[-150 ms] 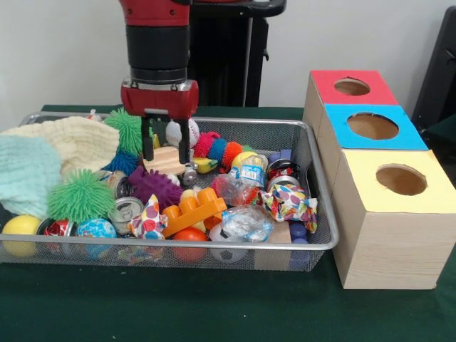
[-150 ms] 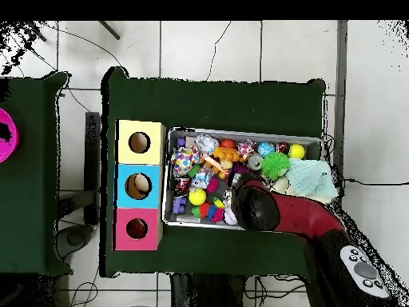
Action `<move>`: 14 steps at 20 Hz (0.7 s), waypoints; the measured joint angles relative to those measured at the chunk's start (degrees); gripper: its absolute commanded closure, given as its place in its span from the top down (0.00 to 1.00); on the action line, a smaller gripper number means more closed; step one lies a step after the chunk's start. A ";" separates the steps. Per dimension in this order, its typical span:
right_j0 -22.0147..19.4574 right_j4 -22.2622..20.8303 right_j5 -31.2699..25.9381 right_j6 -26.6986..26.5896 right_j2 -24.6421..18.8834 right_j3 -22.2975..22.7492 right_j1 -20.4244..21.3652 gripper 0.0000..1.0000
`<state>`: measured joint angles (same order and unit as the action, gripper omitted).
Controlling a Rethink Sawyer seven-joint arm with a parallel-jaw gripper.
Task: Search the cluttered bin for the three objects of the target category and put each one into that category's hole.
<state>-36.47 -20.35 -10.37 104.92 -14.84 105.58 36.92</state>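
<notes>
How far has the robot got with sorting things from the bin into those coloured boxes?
Possibly one drop is done: the overhead view shows something pale in the blue box's hole, though what it is can't be told. Right now the pincer is open, down in the mesh bin over a pale wooden block, holding nothing. The bin is crowded with toys, and the red box and yellow box look empty, so most of the job seems left.

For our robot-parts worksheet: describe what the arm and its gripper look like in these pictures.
The arm is a thick round column, glossy red above a black ribbed collar. Below sits the gripper: a red block with a silver top edge and two slim black jaws. From overhead, the arm is red with a rounded black end.
</notes>
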 measured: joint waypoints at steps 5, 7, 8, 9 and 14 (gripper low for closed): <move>-0.04 0.01 0.00 0.00 -0.89 0.23 -1.16 1.00; -0.06 0.01 0.00 0.00 -1.30 0.43 -1.52 1.00; -0.07 0.01 0.00 0.00 -1.49 0.53 -1.67 1.00; -0.08 0.01 0.00 0.00 -1.68 0.64 -1.82 1.00; -0.13 -0.01 0.07 0.00 -2.28 1.18 -2.86 1.00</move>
<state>-36.60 -20.37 -10.30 104.92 -17.11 106.76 34.06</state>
